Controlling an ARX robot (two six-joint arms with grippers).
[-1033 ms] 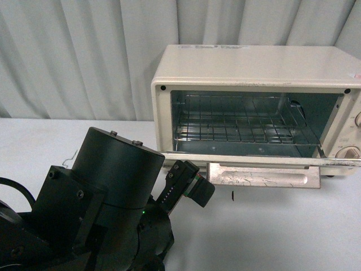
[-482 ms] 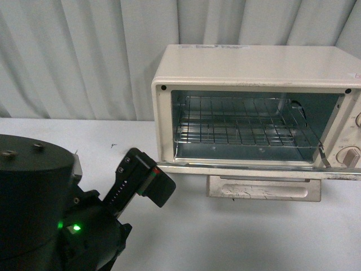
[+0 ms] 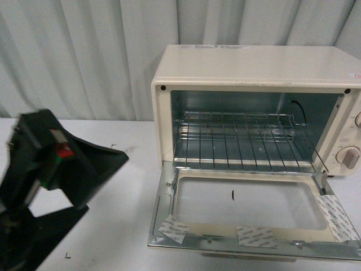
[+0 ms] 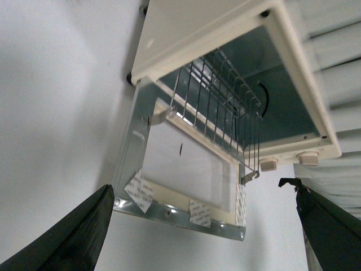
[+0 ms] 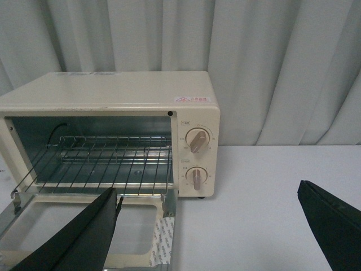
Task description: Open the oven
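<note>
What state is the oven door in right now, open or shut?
Open, all the way. The door lies flat in front of the oven, its window facing up, and the wire rack inside is exposed.

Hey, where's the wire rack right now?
In the front view the wire rack sits inside the oven, right of centre, just behind the dropped-open door and left of the knobs.

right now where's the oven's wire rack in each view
Front view: wire rack inside the oven cavity, centre-right.
Left wrist view: rack in the tilted cavity, next to the door.
Right wrist view: rack in the cavity, beside the two knobs.
Shared landmark: the dropped-open door with white tape patches.
</note>
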